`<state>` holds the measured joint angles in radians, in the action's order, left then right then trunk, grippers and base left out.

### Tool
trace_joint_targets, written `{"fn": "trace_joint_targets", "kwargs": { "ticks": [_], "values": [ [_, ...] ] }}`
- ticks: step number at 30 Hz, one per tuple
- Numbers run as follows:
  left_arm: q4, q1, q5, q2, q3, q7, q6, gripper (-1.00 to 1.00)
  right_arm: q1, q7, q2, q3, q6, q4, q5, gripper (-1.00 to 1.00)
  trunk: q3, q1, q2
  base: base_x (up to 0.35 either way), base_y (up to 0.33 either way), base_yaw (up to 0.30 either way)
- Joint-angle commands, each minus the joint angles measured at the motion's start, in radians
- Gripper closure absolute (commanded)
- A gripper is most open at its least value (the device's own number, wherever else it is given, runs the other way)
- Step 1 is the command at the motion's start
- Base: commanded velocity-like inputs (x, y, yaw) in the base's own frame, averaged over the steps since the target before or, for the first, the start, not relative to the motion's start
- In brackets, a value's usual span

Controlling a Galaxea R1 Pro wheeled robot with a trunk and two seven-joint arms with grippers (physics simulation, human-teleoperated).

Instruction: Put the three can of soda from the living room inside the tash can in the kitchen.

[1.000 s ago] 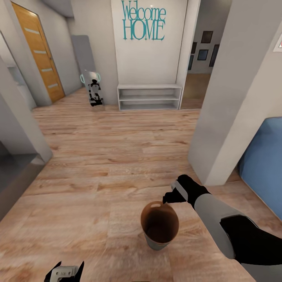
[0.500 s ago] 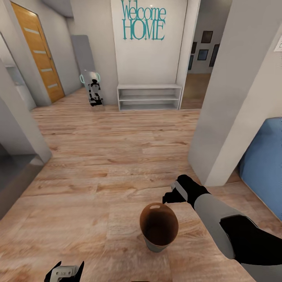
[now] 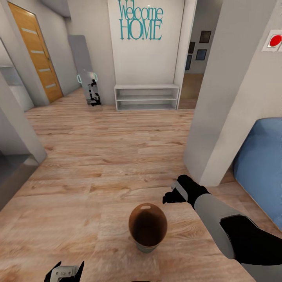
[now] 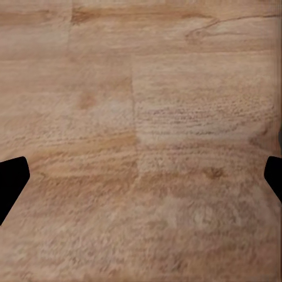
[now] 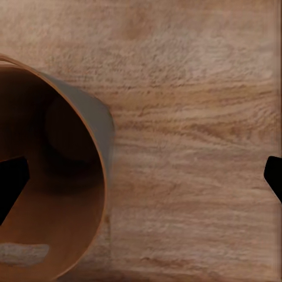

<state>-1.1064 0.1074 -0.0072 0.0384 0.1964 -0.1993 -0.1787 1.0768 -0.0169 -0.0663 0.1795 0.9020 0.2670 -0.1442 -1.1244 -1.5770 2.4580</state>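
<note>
**Bin's on the hallway floor, no cans in sight**

So here's where things sit. The trash can (image 3: 148, 229) stands upright on the wood floor (image 3: 98, 156) of an entry hall, just below and a bit to the inner side of the right gripper (image 3: 169, 197). That gripper hovers above the floor near the bin's rim, not touching it. In the right wrist view the bin (image 5: 53, 176) sits off to one side of the fingers, and the two dark fingertips sit at opposite edges of that picture, so the jaws are spread wide with nothing between them.

The left gripper (image 3: 64, 272) hangs low by the robot's own body, well apart from the bin. Its wrist view has plain floorboards (image 4: 141, 117) under it and the fingertips far apart too, so it's spread and empty as well.

Inside the bin I only make out brown wall and a dark bottom. Can't tell if a soda can is down there, it's too murky.

My read: neither hand carries a can, and this spot looks like a hall with a "Welcome HOME" sign (image 3: 140, 20) and a low white shelf (image 3: 146, 97) well ahead of both grippers, not a kitchen. So at minimum the cans need fetching and dropping in, and I'd guess most of the job is left.
</note>
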Motion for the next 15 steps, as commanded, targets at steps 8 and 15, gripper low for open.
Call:
{"fn": "trace_joint_targets", "kwargs": {
  "ticks": [8,15],
  "values": [
    [-0.003,0.0,0.001,0.0,0.0,-0.001,-0.002,-1.0,0.0,0.0,0.0,0.0,0.0,0.0,0.0,-1.0,0.0,0.0,0.0,0.003,-0.026,0.0],
    [-0.004,0.0,0.001,0.0,0.0,-0.002,0.001,-1.0,-0.001,0.0,0.001,0.0,0.0,0.0,0.0,-1.0,0.0,0.0,0.0,0.001,-0.005,0.0]
  ]
}}
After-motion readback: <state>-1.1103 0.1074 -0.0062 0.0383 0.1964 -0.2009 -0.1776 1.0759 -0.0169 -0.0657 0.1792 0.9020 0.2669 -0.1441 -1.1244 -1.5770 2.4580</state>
